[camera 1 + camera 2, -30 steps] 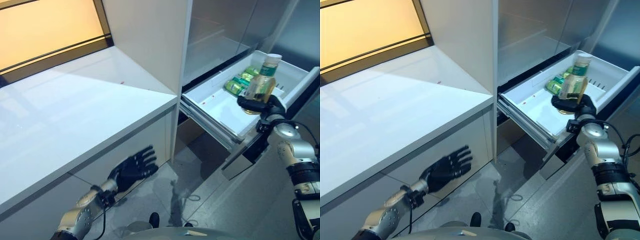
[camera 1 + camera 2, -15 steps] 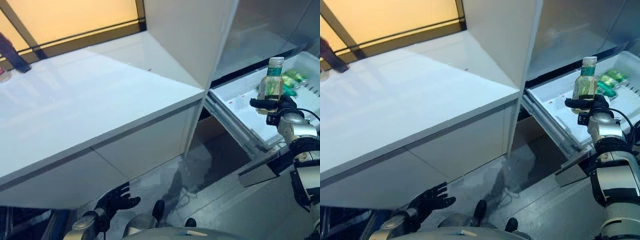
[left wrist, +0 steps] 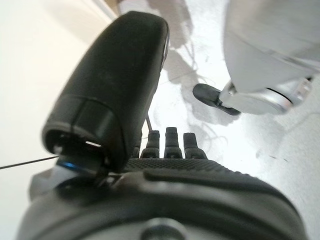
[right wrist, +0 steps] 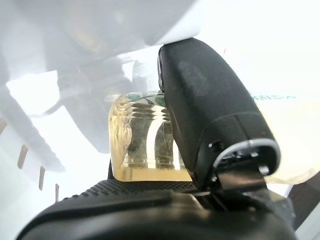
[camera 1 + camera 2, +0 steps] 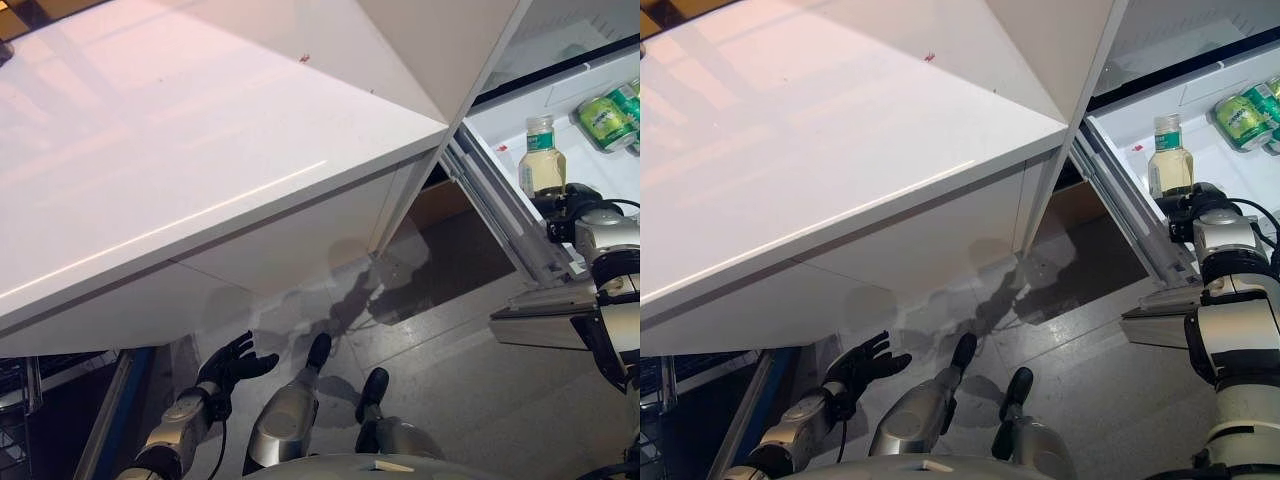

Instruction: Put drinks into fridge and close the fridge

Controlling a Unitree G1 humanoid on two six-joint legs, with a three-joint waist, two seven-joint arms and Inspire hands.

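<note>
A clear bottle of yellowish drink (image 5: 541,165) with a green label and white cap stands upright in my right hand (image 5: 566,203), just over the near part of the open white fridge drawer (image 5: 500,125). The right wrist view shows the fingers and thumb (image 4: 210,120) curled round the bottle's base (image 4: 142,142). Green cans (image 5: 610,115) lie further back in the drawer. My left hand (image 5: 228,365) hangs low over the floor with fingers spread, empty; it also shows in the left wrist view (image 3: 165,150).
A long white counter (image 5: 200,170) runs from the left up to a tall white cabinet side beside the fridge. The drawer's grey front panel (image 5: 545,325) juts out over the grey floor (image 5: 440,390). A dark gap lies under the drawer.
The camera has tilted down and left, so the whole scene has shifted. My right hand has lowered the bottle towards the drawer. My left hand has dropped below the counter, near the floor.
</note>
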